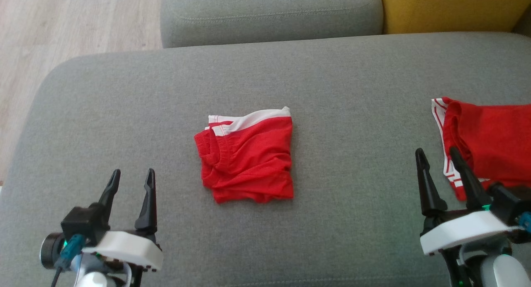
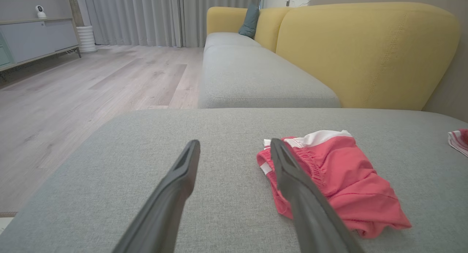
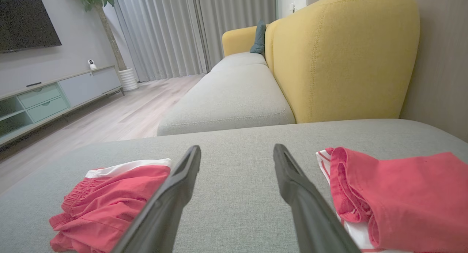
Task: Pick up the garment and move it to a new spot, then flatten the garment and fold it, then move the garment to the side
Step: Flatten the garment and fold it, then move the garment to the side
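A red garment with a white band (image 1: 247,157) lies folded into a rough square in the middle of the grey cushion (image 1: 124,113). In the left wrist view the garment (image 2: 340,176) sits just right of my fingers; in the right wrist view the garment (image 3: 106,205) sits at the lower left. My left gripper (image 1: 132,177) hovers open near the front left, apart from the cloth. My right gripper (image 1: 437,154) stands open at the front right, nothing between its fingers.
A second red garment with white stripes (image 1: 485,146) lies at the cushion's right edge, beside my right gripper (image 3: 237,152). A grey seat (image 1: 269,13) and a yellow backrest (image 1: 452,9) lie beyond. Wooden floor (image 1: 62,30) drops off to the left.
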Available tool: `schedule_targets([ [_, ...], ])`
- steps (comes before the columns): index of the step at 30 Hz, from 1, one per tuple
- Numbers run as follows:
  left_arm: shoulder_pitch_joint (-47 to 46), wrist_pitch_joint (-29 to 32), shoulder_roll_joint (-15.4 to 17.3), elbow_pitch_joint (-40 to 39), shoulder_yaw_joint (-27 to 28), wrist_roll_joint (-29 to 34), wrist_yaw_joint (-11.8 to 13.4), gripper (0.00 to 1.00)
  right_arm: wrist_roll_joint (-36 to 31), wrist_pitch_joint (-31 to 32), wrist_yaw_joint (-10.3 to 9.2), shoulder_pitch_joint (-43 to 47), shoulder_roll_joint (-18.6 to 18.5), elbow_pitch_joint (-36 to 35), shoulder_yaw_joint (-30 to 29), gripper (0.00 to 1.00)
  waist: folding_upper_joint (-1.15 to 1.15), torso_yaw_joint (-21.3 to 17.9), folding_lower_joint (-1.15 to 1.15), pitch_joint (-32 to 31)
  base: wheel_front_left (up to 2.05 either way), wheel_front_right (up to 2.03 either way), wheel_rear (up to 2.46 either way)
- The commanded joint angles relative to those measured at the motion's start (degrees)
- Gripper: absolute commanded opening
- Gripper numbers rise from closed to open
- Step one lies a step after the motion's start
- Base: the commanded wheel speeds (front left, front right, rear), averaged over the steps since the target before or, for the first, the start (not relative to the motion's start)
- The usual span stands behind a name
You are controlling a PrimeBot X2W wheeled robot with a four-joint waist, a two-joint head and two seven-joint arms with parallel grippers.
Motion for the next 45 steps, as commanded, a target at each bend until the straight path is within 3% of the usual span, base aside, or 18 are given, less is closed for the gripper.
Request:
schedule_targets([
  [1,-2.1,0.1,1.2,-2.0,2.1,0.2,0.3,1.00,-0.3,0.2,-0.04,-1.1,-0.4,-2.3,1.1,1.00,0.00,0.0,0.00,0.0,0.00,0.00,0.00],
  [33,-4.1,-0.2,2.6,-2.9,1.5,0.4,1.8,1.00,-0.7,1.2,-0.04,-1.9,-0.3,-2.7,-0.1,1.00,0.00,1.1,0.00,1.3,0.00,0.00,0.00],
  [40,-7.2,-0.7,2.4,-3.4,0.4,1.0,1.1,1.00,-1.9,2.2,-0.04,-3.4,-1.0,-2.3,0.4,1.00,0.00,4.5,0.00,3.8,0.00,0.00,0.00],
  [45,-11.7,-1.9,1.0,-2.8,-0.2,1.1,0.5,1.00,-1.7,2.8,-0.04,-7.6,-1.1,2.9,3.4,1.00,0.00,8.9,0.00,7.3,0.00,0.00,0.00],
])
